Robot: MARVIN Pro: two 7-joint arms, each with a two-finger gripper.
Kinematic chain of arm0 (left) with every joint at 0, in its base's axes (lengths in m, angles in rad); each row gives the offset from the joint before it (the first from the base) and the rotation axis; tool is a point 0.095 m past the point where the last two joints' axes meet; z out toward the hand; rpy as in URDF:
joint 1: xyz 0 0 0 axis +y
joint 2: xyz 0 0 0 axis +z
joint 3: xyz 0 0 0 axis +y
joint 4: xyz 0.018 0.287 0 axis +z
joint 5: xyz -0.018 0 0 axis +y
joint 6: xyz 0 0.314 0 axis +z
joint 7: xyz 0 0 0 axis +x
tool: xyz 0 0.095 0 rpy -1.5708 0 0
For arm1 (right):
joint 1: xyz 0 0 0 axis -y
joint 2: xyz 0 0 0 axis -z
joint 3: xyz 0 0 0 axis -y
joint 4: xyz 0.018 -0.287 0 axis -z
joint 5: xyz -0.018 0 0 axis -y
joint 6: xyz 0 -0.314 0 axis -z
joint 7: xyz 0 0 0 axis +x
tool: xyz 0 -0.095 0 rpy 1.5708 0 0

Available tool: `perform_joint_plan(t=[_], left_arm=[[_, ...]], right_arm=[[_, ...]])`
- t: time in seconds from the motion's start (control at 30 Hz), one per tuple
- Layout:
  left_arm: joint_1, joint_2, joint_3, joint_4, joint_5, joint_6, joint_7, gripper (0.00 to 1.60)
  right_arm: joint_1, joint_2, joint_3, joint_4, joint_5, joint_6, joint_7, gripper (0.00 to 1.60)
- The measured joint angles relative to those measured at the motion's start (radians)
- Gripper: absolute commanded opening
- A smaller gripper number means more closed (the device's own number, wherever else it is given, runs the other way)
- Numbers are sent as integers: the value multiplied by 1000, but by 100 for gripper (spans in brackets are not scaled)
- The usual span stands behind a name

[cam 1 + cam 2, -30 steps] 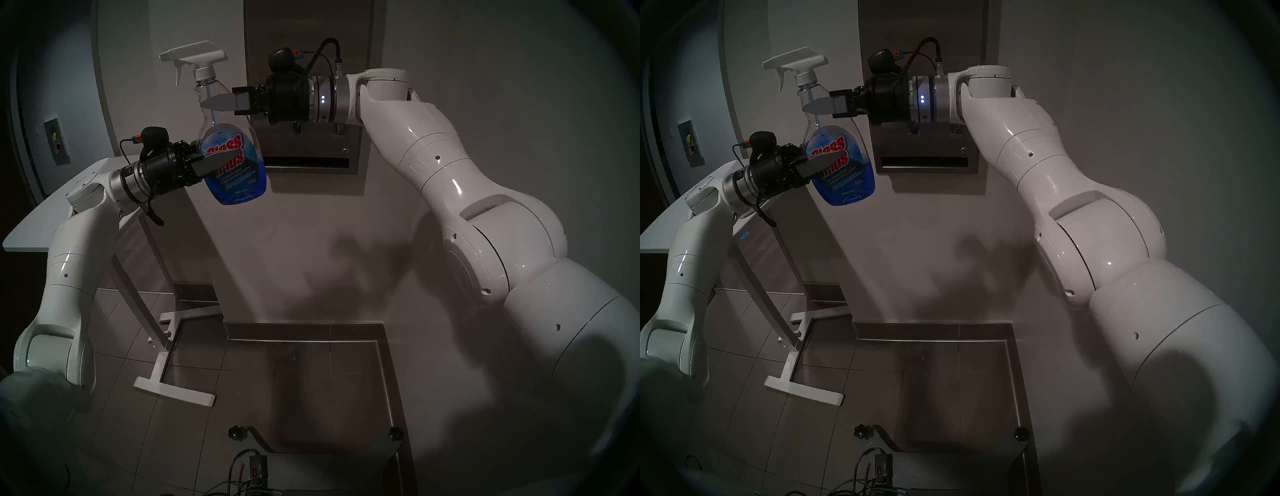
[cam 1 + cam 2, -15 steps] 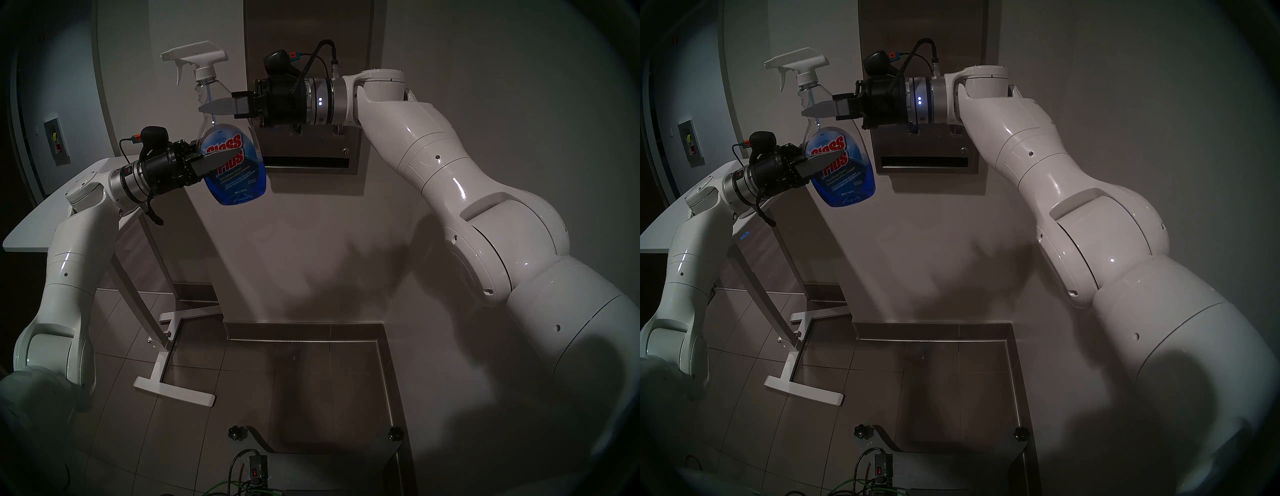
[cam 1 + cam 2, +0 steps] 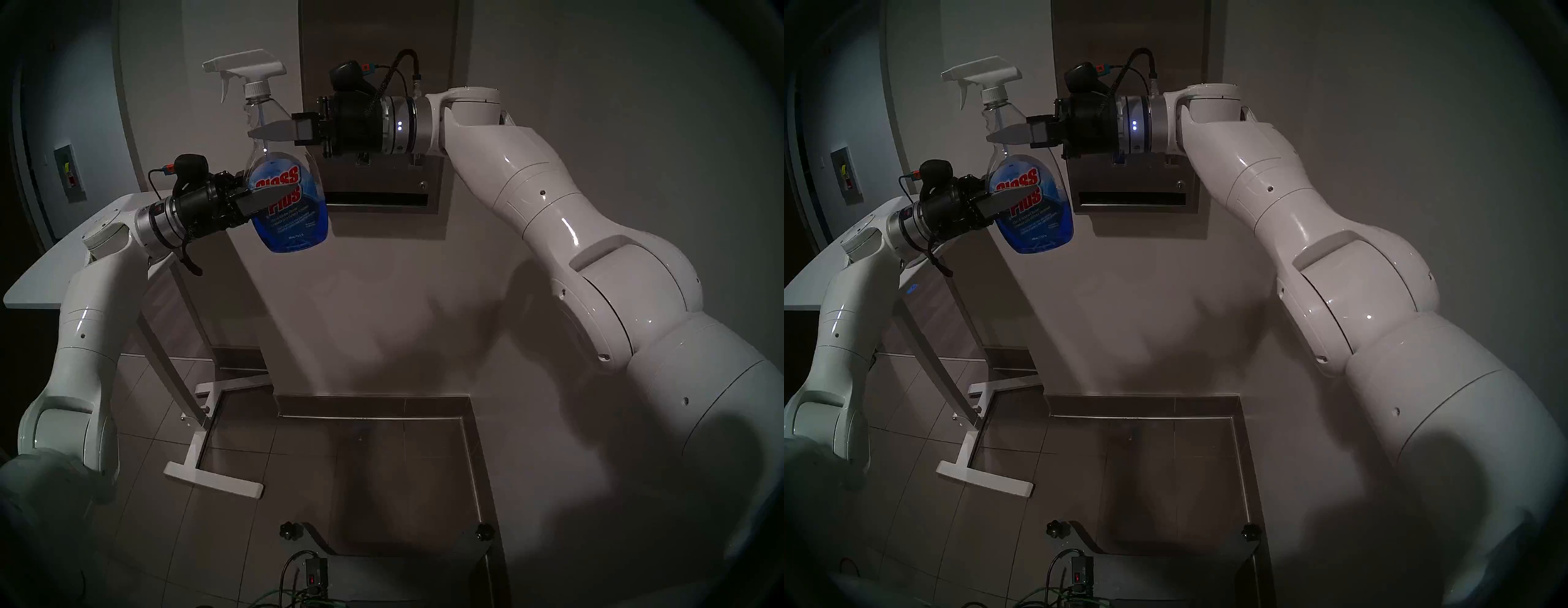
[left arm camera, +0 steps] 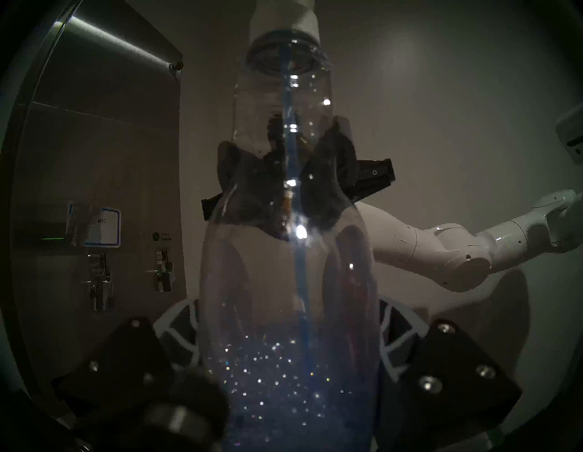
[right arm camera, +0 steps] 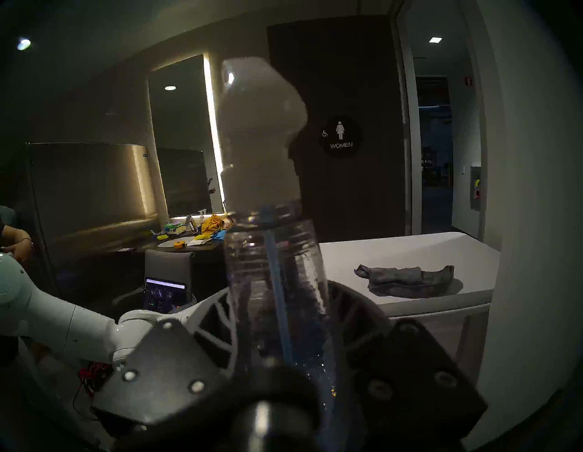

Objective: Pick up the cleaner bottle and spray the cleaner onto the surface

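The left gripper (image 3: pixel 271 197) clamps the label-covered belly of the bottle (image 3: pixel 288 204), holding it upright in mid-air, its near finger lying across the red "Glass Plus" lettering. The right gripper (image 3: pixel 265 130), reaching in level from the opposite side, has its fingers on either side of the clear neck (image 5: pixel 277 268); they sit close against the plastic in the right wrist view, but whether they press on it cannot be told. The white trigger head (image 3: pixel 242 68) tops the bottle, its nozzle pointing to the view's left, away from the panel (image 3: pixel 382 51). Blue cleaner (image 3: pixel 297 237) fills only the lower body. The steel panel hangs on the wall just behind and to the right of the bottle, its two levers (image 4: pixel 101 281) and stickers clear in the left wrist view. A white table (image 5: pixel 410 249) stands beyond the left arm, a grey cloth (image 5: pixel 407 281) crumpled on it.
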Motion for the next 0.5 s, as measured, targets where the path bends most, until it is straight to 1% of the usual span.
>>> perform_joint_plan(t=[0.2,0.23,0.27,0.3,0.5], left_arm=[[0,0,2,-7,0,2,-1,0],[0,0,3,-9,0,3,-1,38],[0,-1,4,-11,0,4,-1,115],[0,-1,4,-13,0,6,-1,160],[-3,-1,-6,-20,-9,19,4,160]], right_arm=[[-2,12,-11,0,17,-25,23,0],[-2,15,-12,0,20,-30,29,0],[-3,18,-15,0,23,-38,36,0],[-3,20,-16,0,26,-43,41,0],[-9,34,-35,2,39,-80,80,0]])
